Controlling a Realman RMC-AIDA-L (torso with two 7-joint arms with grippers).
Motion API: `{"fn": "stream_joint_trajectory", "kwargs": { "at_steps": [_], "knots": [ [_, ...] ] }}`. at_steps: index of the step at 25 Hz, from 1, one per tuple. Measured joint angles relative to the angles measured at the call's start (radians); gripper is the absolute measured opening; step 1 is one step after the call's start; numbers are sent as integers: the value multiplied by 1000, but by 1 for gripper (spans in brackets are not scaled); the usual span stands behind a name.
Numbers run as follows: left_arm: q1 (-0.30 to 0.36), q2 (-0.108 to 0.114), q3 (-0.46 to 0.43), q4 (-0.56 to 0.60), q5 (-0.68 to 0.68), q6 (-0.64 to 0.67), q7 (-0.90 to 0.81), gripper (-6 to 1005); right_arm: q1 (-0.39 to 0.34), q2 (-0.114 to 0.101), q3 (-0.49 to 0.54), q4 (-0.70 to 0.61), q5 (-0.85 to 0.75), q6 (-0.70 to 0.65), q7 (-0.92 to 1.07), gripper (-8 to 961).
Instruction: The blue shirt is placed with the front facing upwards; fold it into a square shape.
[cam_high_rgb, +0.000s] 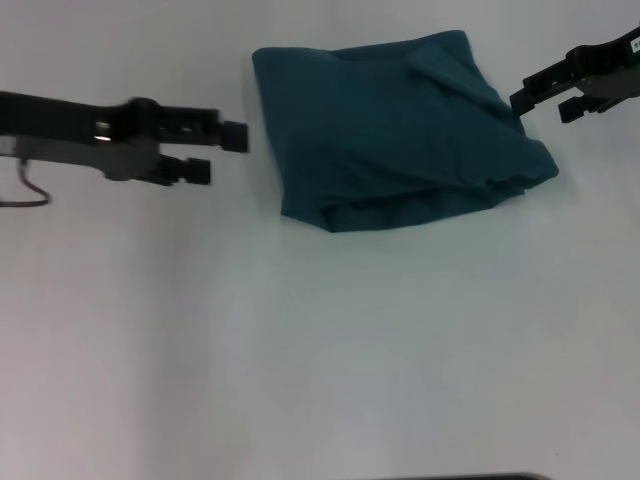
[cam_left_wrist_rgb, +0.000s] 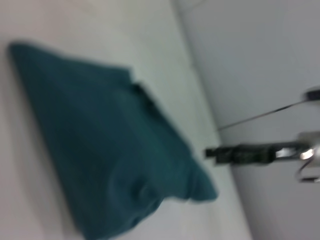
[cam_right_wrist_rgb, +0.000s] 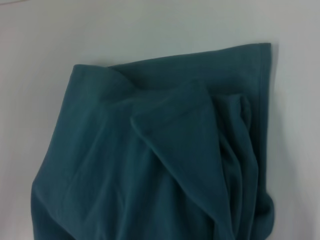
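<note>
Step in hand, by judgement: final fold done, tidy-up pending. The blue shirt (cam_high_rgb: 400, 130) lies on the white table (cam_high_rgb: 300, 350) at the far centre-right, as a compact, roughly square bundle w/ no lettering showing. Its right side is rumpled, w/ loose layers bunched at the near-right corner.

Next move: you likely need to flatten that right edge, or withdraw if the shape is accepted.

Left gripper (cam_high_rgb: 222, 153): extended horizontally, left of the shirt, apart from it, jaws parted, empty. Right gripper (cam_high_rgb: 545, 100): just beside the shirt's right edge, jaws parted, holding nothing; cloth contact can't be confirmed.
</note>
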Motion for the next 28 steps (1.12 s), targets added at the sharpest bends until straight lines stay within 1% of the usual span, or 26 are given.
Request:
{"fn": "stream_joint_trajectory", "kwargs": {
  "at_steps": [2, 5, 8, 10, 12, 15, 18, 21, 25, 28],
  "knots": [
    [-38, -27, 16, 31, 68, -52, -14, 943, 0, -1, 1, -1, 0, -1, -1, 779],
    [-97, -97, 34, 39, 197, -181, -32, 942, -1, -4, 4, -2, 0, -6, -6, 779],
    [-143, -137, 44, 40, 295, -288, -42, 941, -4, -6, 5, -6, 0, -10, -10, 778],
    [-173, -154, 62, 58, 341, -355, -45, 940, -7, -7, 5, -13, 0, -11, -12, 778],
    [-203, -158, 78, 96, 360, -415, -47, 940, -8, -8, 6, -17, -1, -12, -14, 778],
    [-254, -158, 88, 174, 371, -490, -50, 939, -9, -8, 7, -17, -1, -13, -19, 777],
    [-285, -158, 91, 234, 375, -544, -51, 938, -9, -7, 7, -18, -1, -13, -21, 777],
    [-311, -162, 103, 279, 377, -577, -52, 937, -9, -7, 7, -18, -2, -13, -23, 776],
    [-335, -169, 106, 308, 374, -586, -55, 936, -10, -7, 7, -18, -1, -13, -28, 776],
    [-327, -171, 112, 276, 346, -576, -40, 920, -10, -8, 7, -18, -1, -13, -34, 775]
  ]
}}
